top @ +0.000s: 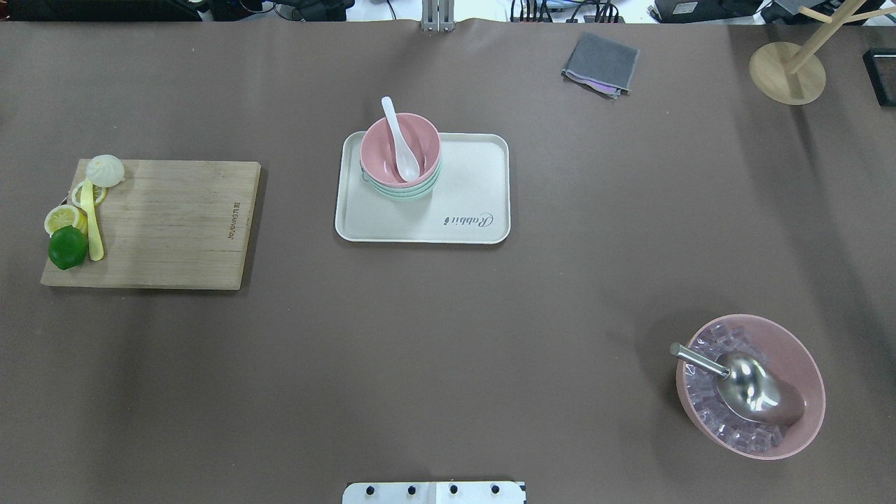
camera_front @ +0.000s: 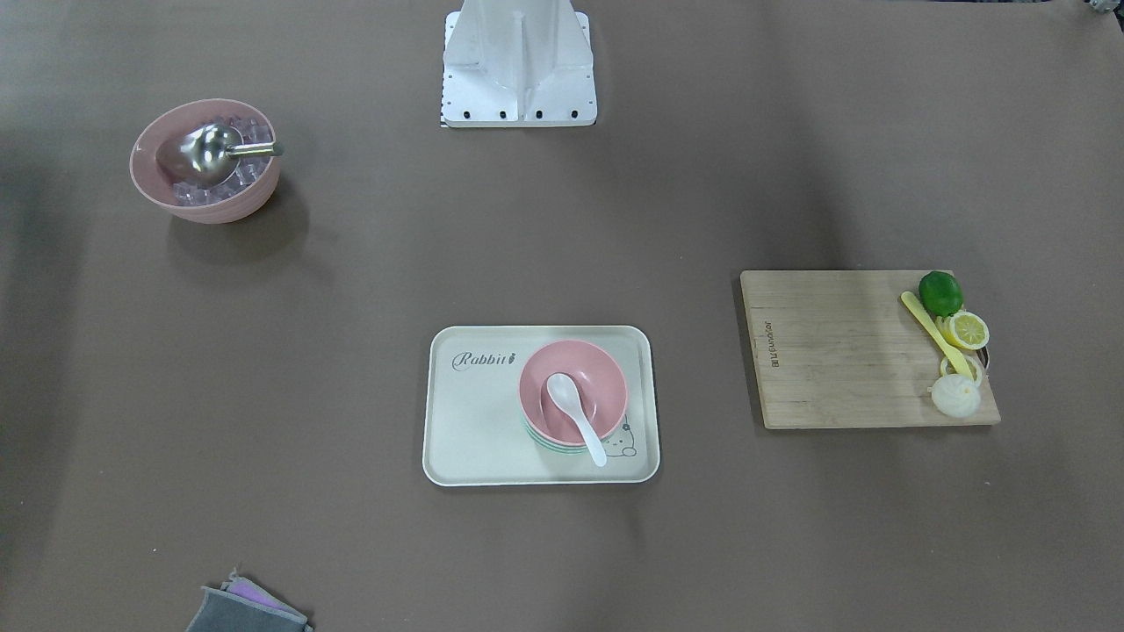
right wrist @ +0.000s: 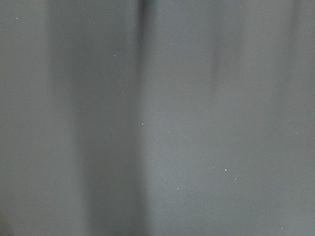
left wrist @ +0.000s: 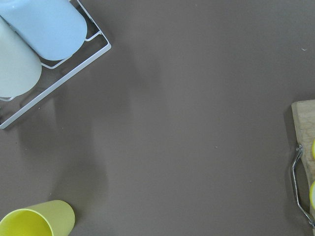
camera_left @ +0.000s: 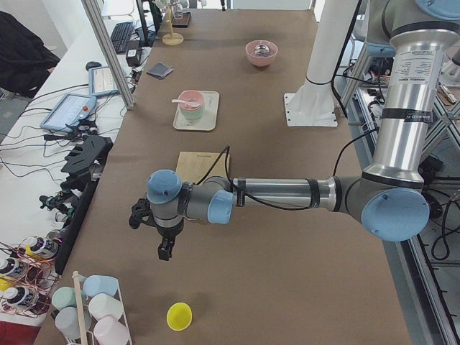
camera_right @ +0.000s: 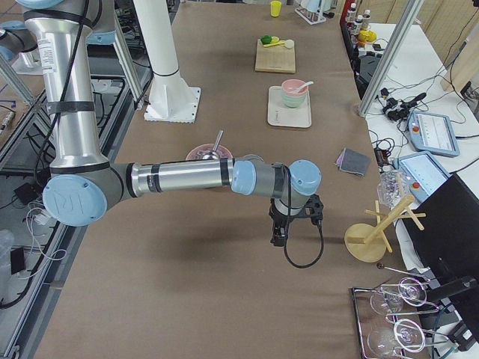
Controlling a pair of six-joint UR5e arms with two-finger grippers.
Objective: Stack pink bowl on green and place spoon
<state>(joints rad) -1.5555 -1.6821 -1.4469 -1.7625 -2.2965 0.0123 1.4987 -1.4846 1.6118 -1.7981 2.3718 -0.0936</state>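
Brown matte tabletop: cream rectangular tray bearing smooth pink bowl nested on pale green bowl, glossy white spoon inside; left gripper, right gripper, finger spread cannot be told.

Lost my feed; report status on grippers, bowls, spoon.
Left gripper, right gripper far from tray, jaw state unreadable. Pink bowl stacked on green bowl, spoon inside. Nothing obstructing.

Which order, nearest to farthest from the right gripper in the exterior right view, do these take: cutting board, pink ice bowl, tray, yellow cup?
From the right gripper:
1. Pink ice bowl, just behind the right arm.
2. Tray, mid-table.
3. Cutting board, beyond the tray.
4. Yellow cup, at the table's far end.
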